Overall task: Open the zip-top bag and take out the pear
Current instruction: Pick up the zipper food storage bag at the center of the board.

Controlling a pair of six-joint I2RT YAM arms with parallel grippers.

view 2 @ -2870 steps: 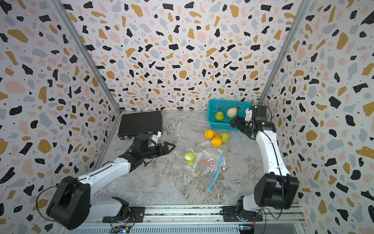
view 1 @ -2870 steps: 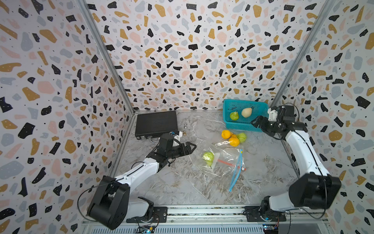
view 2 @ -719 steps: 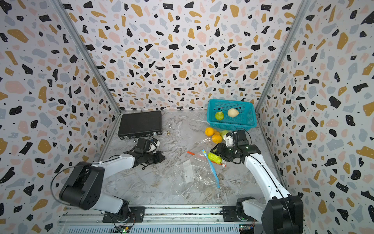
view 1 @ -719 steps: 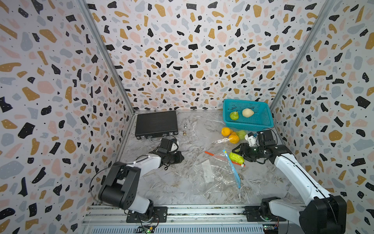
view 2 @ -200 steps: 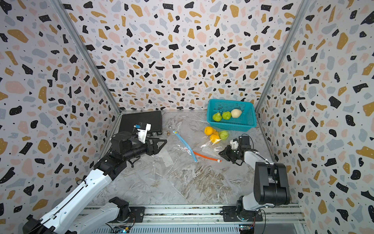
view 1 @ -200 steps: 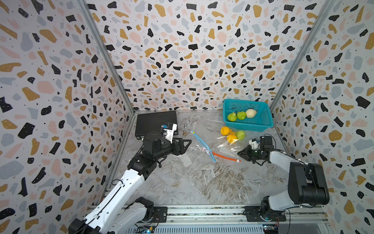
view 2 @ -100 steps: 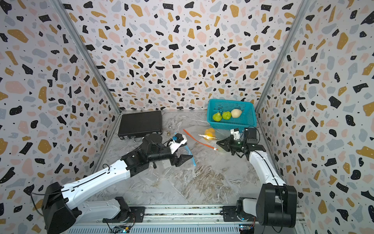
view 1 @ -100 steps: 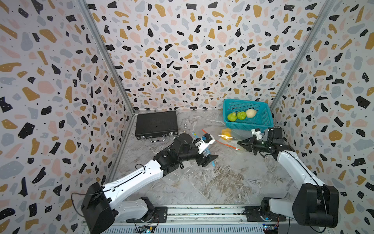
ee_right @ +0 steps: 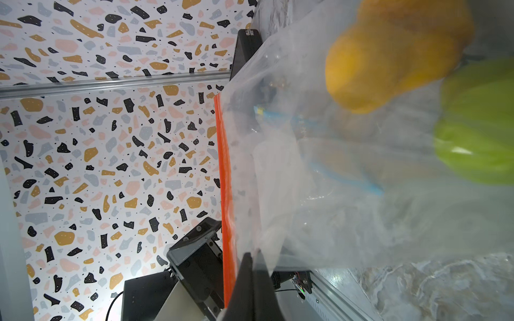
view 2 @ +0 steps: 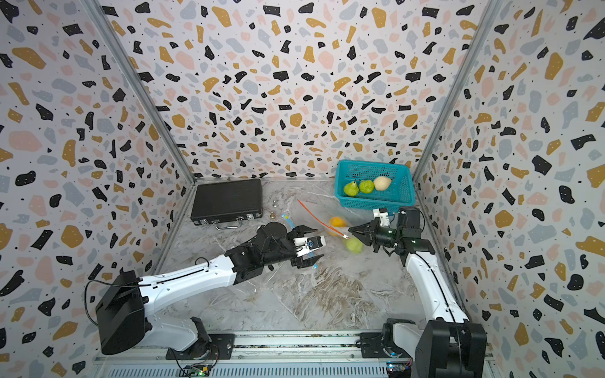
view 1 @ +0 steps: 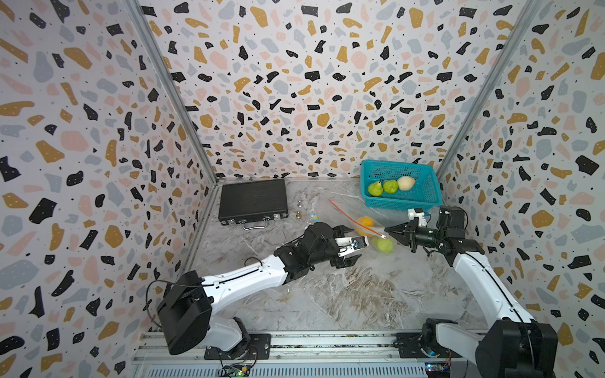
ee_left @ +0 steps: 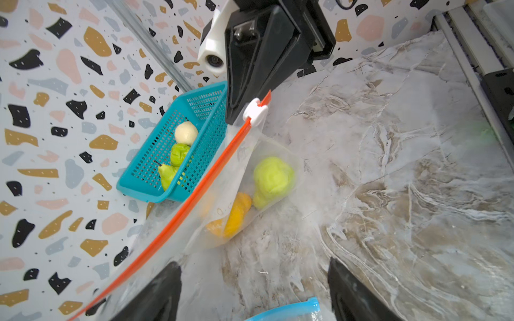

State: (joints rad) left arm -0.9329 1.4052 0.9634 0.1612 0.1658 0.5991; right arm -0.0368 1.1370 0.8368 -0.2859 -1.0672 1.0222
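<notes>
zip-top bag (ee_left: 236, 166) looks floppy n slick, grab by the orange zip (ee_left: 225, 150) | right gripper (view 1: 388, 231) pinching its corner | left gripper (ee_left: 253, 262) wide, empty

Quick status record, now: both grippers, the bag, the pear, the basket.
right gripper: shut on the orange-zip bag by its white slider
left gripper: open, near the bag's other end
orange-zip bag: slider corner held up; seal state unclear
pear: green, inside the bag beside an orange fruit
basket: teal, three fruits inside
</notes>
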